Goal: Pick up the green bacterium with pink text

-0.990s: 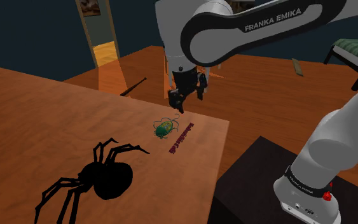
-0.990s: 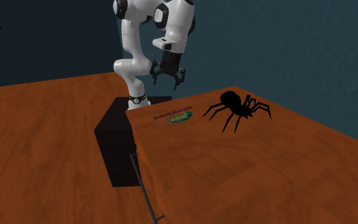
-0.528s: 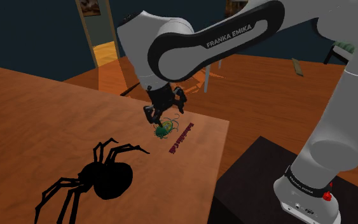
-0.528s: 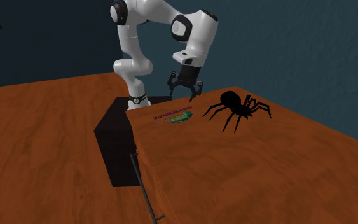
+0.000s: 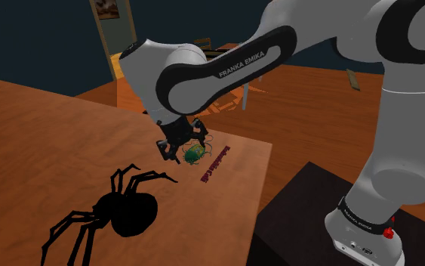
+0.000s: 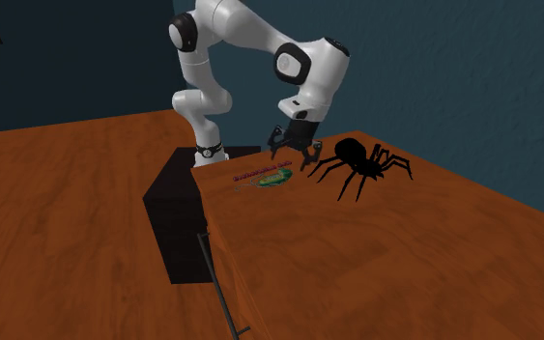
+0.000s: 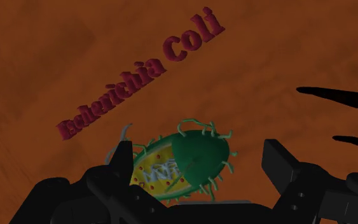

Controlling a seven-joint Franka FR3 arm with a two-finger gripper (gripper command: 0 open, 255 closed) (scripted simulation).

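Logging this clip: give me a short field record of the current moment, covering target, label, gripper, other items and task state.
target: green bacterium, lying on the wooden table, cut open to show a yellow inside
label: pink text reading "Escherichia coli", on the table beside the bacterium
gripper: low over the bacterium, fingers open, one on each side of it
other item: black spider, apart from the bacterium
task state: bacterium not yet grasped or lifted
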